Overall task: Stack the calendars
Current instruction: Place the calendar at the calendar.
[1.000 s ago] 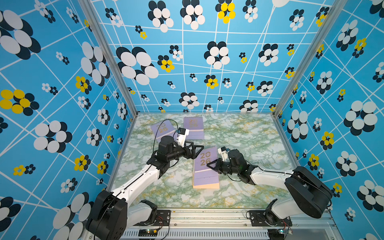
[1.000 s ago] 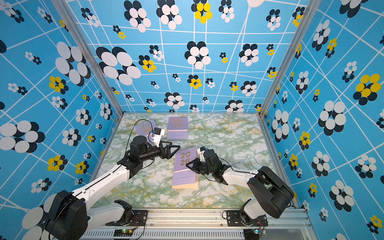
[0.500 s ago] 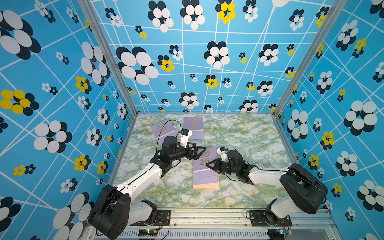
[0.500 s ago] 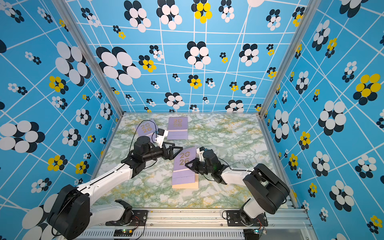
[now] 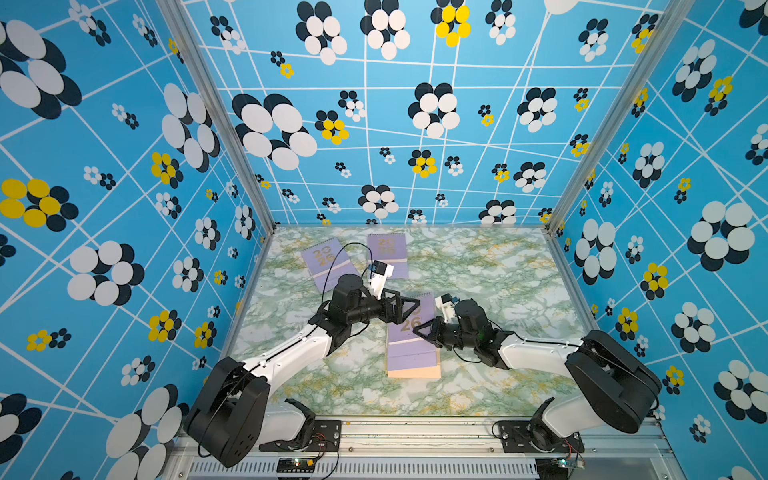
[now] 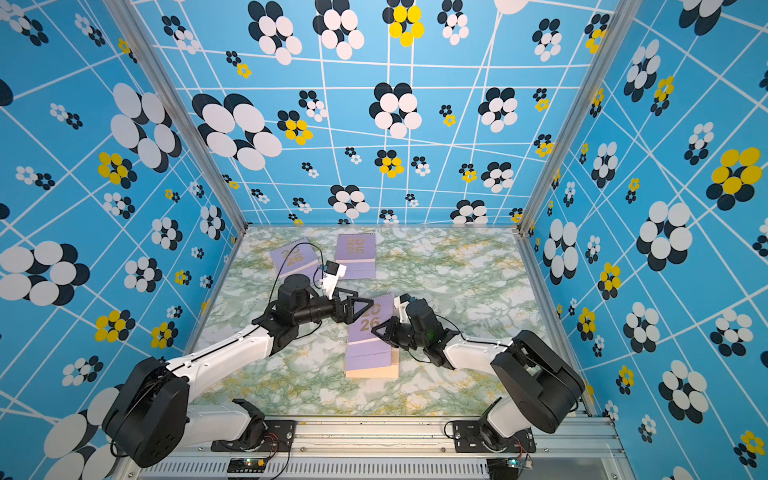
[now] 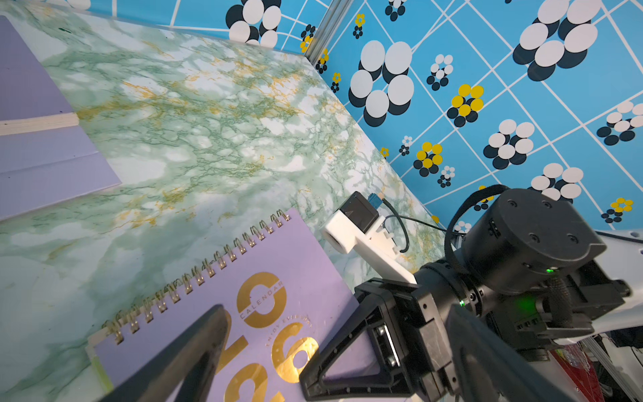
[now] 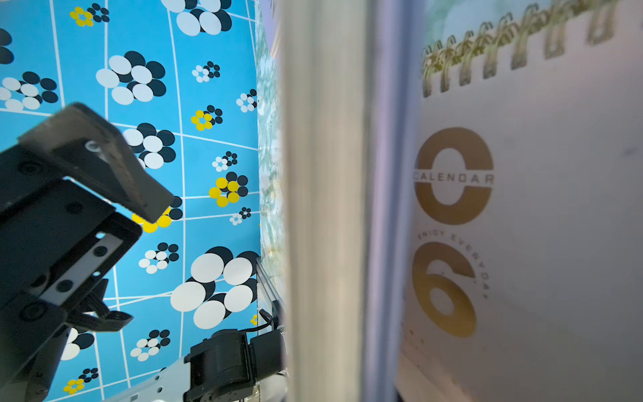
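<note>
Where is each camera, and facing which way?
Top views: above the front rail, looking down at the table; left arm, right arm, left pincer, right pincer show.
Left wrist: on the left arm, facing the stack's lilac calendar and right pincer; own finger shows.
Right wrist: close against that calendar, left pincer beyond.
All share that calendar.

Both top views look down from high above the near edge over the whole tabletop [image 5: 490, 282]. Both wrist views sit close, sharing the stack's top lilac calendar [image 7: 302, 257].
</note>
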Available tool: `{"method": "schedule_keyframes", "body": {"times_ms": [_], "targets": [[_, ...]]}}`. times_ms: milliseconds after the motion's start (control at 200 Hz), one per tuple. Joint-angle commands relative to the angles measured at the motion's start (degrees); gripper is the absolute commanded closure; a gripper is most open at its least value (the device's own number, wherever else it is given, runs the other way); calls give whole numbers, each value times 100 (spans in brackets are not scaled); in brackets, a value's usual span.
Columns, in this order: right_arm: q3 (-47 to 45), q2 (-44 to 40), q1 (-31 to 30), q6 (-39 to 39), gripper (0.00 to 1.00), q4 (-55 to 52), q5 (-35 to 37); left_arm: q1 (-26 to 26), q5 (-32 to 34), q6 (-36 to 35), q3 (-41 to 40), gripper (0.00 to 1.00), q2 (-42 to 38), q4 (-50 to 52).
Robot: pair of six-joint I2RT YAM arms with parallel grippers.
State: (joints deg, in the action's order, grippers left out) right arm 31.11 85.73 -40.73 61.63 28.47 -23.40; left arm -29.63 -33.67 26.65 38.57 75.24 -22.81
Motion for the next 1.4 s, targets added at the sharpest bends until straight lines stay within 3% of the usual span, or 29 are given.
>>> {"method": "schedule_keyframes", "body": {"times_ms": [0, 490, 984, 1394], "targets": [[-39, -81, -22, -202, 97, -843, 287, -67, -41, 71, -16, 0, 78, -206], [48, 188, -21, 74, 100, 322, -169, -95, -8, 11, 140, 1, 154, -128], [175, -745, 131, 16, 100, -182, -139, -96, -60, -12, 192, 0, 193, -117], [-171, -387, 267, 116, 100, 152, -325, -95, -88, 23, 161, 0, 235, -181]]}}
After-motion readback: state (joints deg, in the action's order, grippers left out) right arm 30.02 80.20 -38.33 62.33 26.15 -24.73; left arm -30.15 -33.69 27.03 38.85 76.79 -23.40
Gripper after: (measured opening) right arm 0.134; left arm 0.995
